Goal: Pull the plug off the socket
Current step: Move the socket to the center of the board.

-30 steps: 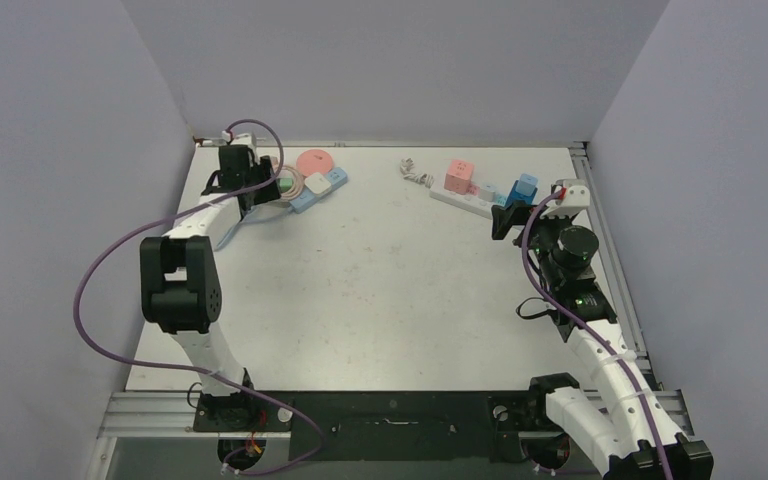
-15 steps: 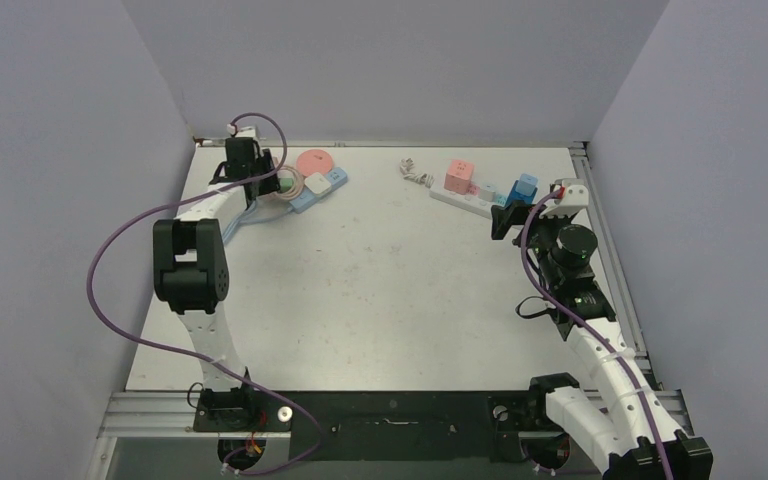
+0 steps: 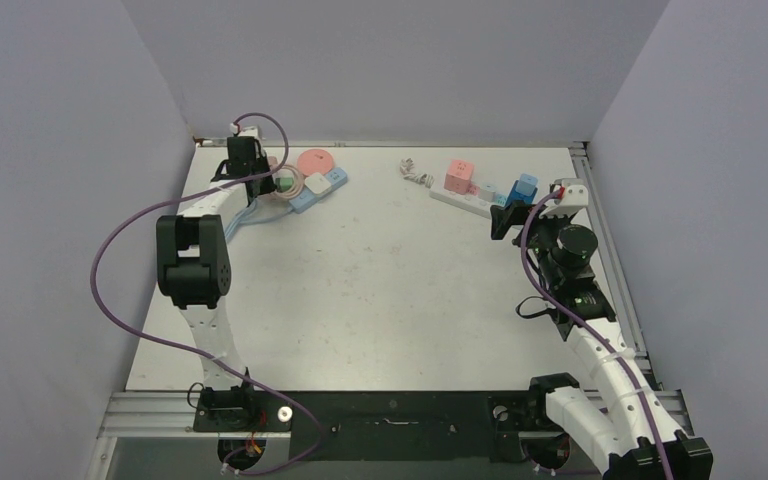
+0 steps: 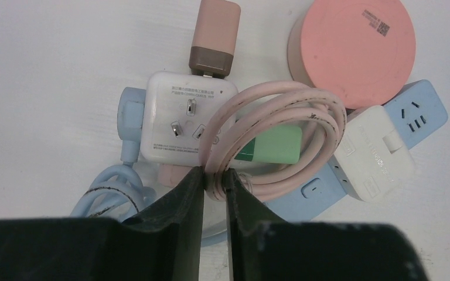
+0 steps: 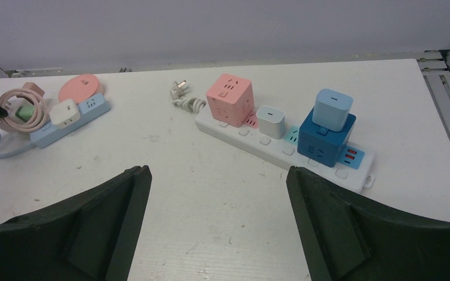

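Two grippers to log. Left gripper (image 4: 214,178)?
Reply: At the bench's (image 3: 390,290) far left corner, fingers (image 4: 190,196) pinched tight on the pink cable (image 4: 281,105) coil. Under that coil the green plug (image 4: 275,143) lies against the white cube socket (image 4: 176,117); whether it is seated, cannot tell. A brown plug (image 4: 214,38) butts against the cube's far side. The blue strip (image 4: 422,114) carries a white adapter (image 4: 375,155).
Query: Right gripper (image 5: 217,171)?
Reply: Near the far right edge, fingers spread wide, holding nothing. Ahead, the white strip (image 5: 354,171) holds a pink cube (image 5: 229,98), a white charger (image 5: 270,121) and a dark blue cube (image 5: 325,140) with a pale blue charger (image 5: 333,108) on top.
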Tool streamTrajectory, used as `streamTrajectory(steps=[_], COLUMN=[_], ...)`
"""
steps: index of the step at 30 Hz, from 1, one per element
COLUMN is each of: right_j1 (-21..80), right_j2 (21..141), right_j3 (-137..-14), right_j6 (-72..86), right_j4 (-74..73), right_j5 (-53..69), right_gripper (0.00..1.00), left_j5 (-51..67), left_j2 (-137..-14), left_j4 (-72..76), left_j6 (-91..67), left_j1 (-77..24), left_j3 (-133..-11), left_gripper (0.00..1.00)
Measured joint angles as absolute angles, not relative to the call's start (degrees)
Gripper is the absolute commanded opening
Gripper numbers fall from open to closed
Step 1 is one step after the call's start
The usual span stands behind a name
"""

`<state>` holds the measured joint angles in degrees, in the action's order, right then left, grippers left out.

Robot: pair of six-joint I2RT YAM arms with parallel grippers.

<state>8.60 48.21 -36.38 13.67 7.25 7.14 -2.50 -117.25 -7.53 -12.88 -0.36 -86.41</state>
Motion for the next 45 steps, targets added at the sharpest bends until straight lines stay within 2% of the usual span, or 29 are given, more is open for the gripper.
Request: streamTrajectory(steps=[2, 10, 27, 33, 45], right_j1=[8.60, 8.60, 8.60, 8.60, 8.60], right_j2=[48.07, 46.98, 45.47, 45.52, 45.93], right_j3=[-36.36, -36.18, -35.70, -35.62, -35.59], right_j6=[13.65, 13.67, 13.67, 13.69, 13.69], right_j4=[7.22, 7.22, 7.22, 7.25, 7.22], right_j5=[7.16, 7.49, 7.75, 8.01, 8.16], right_gripper=[0.90, 0.90, 0.90, 0.90, 0.90], left_j5=[-2.66, -4.12, -3.18, -3.84, -4.38], left_j2=[-117.25, -113.43, -90.50, -82.50, -76.69], left_j4=[-7.53, -5.85, -13.74, -15.33, -16.25], left_j6=[-12.82, -12.60, -15.14, -16.45, -15.59], left_j1=[-0.32, -1.52, -10.72, -18.26, -36.64], left_j3=[-86.41, -81.34, -60.51, -54.17, -48.99], left_gripper=[0.00, 0.00, 0.00, 0.00, 0.00])
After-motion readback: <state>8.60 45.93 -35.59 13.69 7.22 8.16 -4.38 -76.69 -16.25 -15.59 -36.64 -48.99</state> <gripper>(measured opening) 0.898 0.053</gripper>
